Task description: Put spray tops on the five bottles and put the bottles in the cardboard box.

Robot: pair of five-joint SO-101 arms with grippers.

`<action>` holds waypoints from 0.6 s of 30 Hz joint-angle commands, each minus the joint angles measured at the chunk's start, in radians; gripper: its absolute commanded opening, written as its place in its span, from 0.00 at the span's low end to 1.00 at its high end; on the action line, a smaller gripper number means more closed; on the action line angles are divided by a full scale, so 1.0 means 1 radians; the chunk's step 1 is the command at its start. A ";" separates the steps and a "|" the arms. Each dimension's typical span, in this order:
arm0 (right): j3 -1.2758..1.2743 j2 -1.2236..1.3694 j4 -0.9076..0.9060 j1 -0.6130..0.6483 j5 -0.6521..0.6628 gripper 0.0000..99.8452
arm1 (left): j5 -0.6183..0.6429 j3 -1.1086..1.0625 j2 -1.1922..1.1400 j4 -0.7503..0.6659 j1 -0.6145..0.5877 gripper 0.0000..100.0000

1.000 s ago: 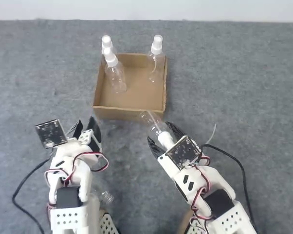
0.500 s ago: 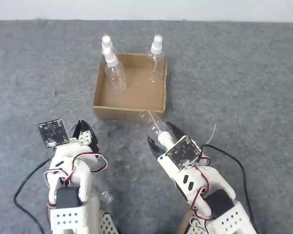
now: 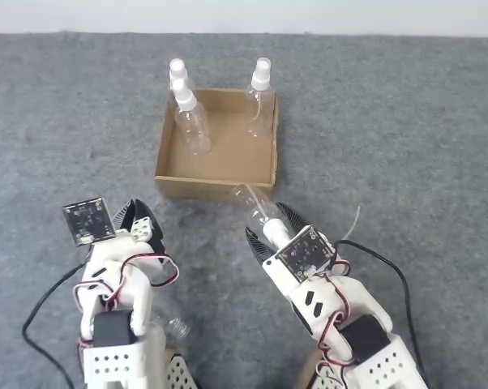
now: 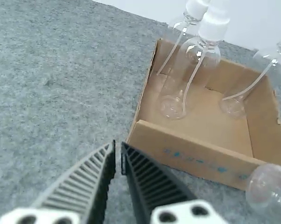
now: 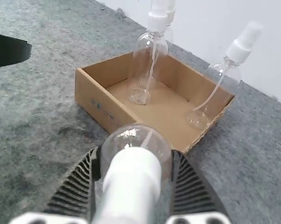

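Note:
The cardboard box [image 3: 214, 186] sits mid-table with three clear capped bottles upright in it: two at its far left [image 3: 189, 113] and one at its far right corner [image 3: 260, 93]. My right gripper [image 3: 264, 219] is shut on a fourth bottle [image 3: 250, 201] with a white spray top, held lying with its base toward the box's near wall. In the right wrist view this bottle [image 5: 133, 144] sits between the jaws in front of the box [image 5: 96, 100]. My left gripper [image 4: 118, 144] is shut and empty, just short of the box [image 4: 192, 151] near its left front corner.
Another clear bottle [image 3: 177, 327] lies on the grey carpet beside the left arm's base. The left gripper's dark tip [image 5: 7, 49] shows in the right wrist view. Open carpet surrounds the box on both sides.
The left gripper's fingers have come together, and it has swung slightly left and back. The right arm and its bottle have not moved.

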State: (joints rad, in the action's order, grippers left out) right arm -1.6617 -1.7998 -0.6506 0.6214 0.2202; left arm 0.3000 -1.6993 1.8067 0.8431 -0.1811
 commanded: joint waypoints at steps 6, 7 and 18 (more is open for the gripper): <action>0.000 -0.013 -0.073 -0.016 0.006 0.01 | -0.009 0.015 0.015 0.002 -0.003 0.01; 0.009 -0.013 -0.085 -0.018 0.006 0.01 | -0.009 0.015 0.015 0.002 -0.005 0.01; 0.137 -0.010 -0.219 -0.073 0.009 0.01 | -0.012 0.015 0.015 0.123 -0.005 0.01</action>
State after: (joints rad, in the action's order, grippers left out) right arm -1.6540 -1.7983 -0.7933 0.6015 0.2217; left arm 0.3000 -1.6993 1.8067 0.9244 -0.1811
